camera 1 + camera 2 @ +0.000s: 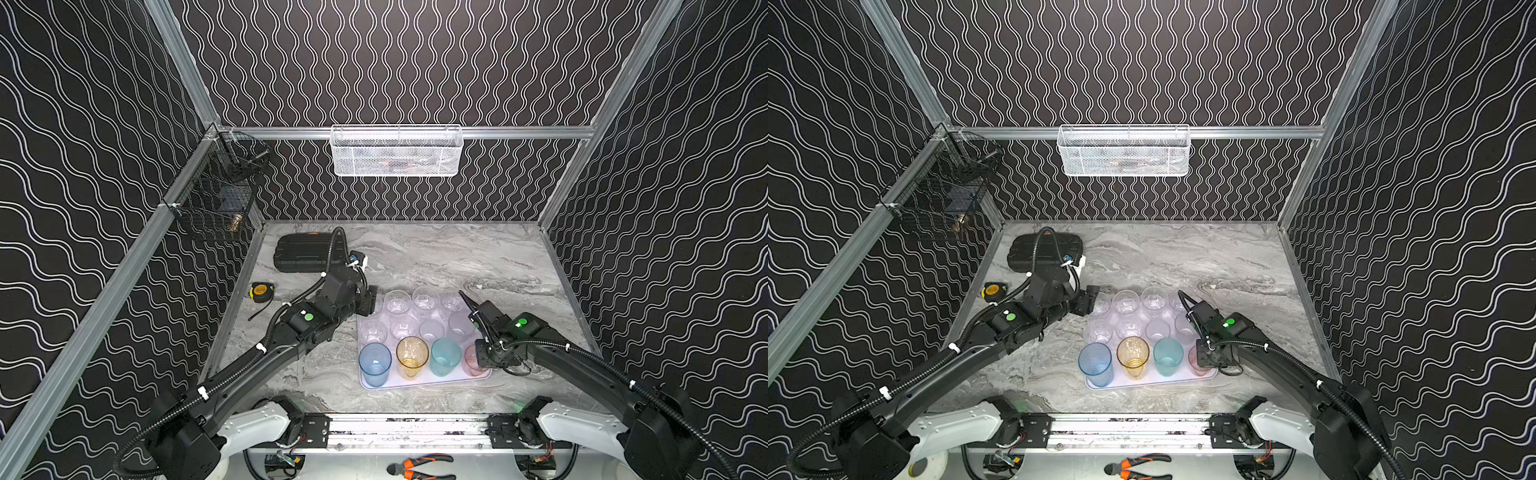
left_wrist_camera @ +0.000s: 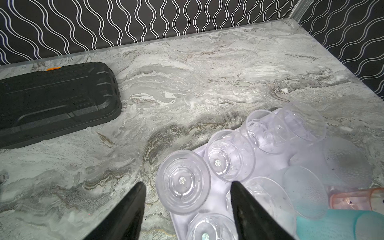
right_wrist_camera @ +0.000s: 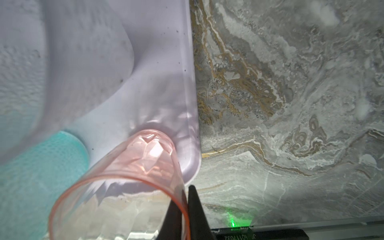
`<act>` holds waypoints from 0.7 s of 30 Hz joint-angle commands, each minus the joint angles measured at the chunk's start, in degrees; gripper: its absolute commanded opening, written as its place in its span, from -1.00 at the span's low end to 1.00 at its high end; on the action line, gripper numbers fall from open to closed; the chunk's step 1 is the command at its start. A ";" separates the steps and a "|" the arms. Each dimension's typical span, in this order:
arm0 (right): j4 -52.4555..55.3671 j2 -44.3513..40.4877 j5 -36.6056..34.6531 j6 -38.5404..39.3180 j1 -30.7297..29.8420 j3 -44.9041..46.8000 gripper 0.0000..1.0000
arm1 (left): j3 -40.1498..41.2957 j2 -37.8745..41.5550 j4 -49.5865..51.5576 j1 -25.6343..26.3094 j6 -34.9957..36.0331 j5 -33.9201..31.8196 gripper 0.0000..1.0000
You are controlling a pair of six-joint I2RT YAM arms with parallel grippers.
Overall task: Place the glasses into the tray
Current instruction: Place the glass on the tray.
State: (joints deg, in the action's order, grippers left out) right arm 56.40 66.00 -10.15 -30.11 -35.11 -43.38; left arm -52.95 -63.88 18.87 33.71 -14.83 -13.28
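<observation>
- The tray (image 1: 419, 383) lies on the near half of the desk (image 1: 436, 257), a little right of the middle, between the two arms.
- The glasses (image 1: 402, 330) all stand upright on the tray in three rows.
- The two far rows hold clear and frosted ones.
- The near row holds a blue glass (image 1: 375, 365), an amber glass (image 1: 411, 357), a teal glass (image 1: 445, 357) and a pink glass (image 3: 145, 158).
- The pink glass stands in the tray's near right corner, just beside the teal glass.
- The right fingers (image 3: 197, 212) pinch the pink glass at its rim, one finger inside the wall and one outside.
- The left fingers (image 2: 128, 212) are spread wide and hold nothing.
- They hang over the tray's far left corner, and a clear glass (image 2: 182, 182) shows between them in the left wrist view.
- A black case (image 1: 305, 251) lies at the far left of the desk.
- A yellow tape measure (image 1: 262, 291) lies near the desk's left edge, apart from the tray.
- A white wire basket (image 1: 397, 151) hangs on the back wall.
</observation>
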 commanded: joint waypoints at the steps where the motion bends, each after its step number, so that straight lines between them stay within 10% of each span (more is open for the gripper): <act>1: 1.84 0.53 -0.07 -0.20 -0.03 -2.96 -0.46 | -0.29 0.51 -1.22 -0.05 1.18 -1.81 0.37; 12: 10.38 6.08 -5.90 11.02 7.23 -26.34 -0.04 | -1.19 2.94 -1.83 -2.98 2.64 -1.25 0.39; 21: -40.19 1.01 -11.89 7.96 24.85 -6.11 0.18 | 11.37 4.28 -24.15 -18.65 -9.59 -2.77 0.56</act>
State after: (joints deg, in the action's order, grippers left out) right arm 38.24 67.99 -16.36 -20.16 -10.98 -56.25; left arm -45.04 -60.20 7.20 18.22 -17.28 -12.40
